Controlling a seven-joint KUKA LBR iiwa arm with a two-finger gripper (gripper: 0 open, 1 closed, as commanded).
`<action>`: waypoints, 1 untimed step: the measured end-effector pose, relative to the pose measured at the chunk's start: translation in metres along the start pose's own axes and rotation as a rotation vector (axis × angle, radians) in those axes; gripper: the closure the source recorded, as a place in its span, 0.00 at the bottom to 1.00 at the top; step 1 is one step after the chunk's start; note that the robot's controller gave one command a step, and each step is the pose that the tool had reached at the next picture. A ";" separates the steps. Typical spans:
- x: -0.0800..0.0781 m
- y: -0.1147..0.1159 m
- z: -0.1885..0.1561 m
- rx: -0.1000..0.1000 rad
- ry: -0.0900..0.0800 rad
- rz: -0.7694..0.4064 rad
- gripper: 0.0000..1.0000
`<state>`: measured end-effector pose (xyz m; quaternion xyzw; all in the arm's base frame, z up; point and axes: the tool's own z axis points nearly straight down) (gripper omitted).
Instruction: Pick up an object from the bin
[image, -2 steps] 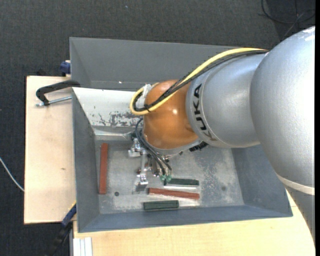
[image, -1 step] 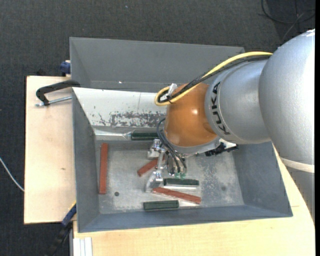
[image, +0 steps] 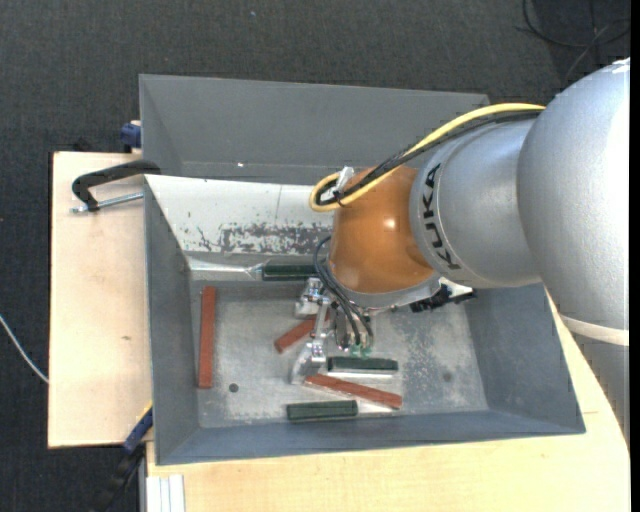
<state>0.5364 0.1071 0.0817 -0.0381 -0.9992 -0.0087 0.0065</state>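
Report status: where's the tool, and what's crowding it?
Tool low at centre of bin, by short red-brown stick. Dark green stick and longer red-brown stick lie close beside it.

Silver-grey rounded arm (image: 520, 190), black KUKA lettering (image: 433, 225), glossy orange wrist cover (image: 375, 245), yellow cable (image: 450, 130).

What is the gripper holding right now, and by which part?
Cannot be told. The gripper is down low, just above a dark green bar and a red-brown bar.
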 end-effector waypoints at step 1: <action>0.001 -0.036 -0.155 0.018 -0.014 -0.294 1.00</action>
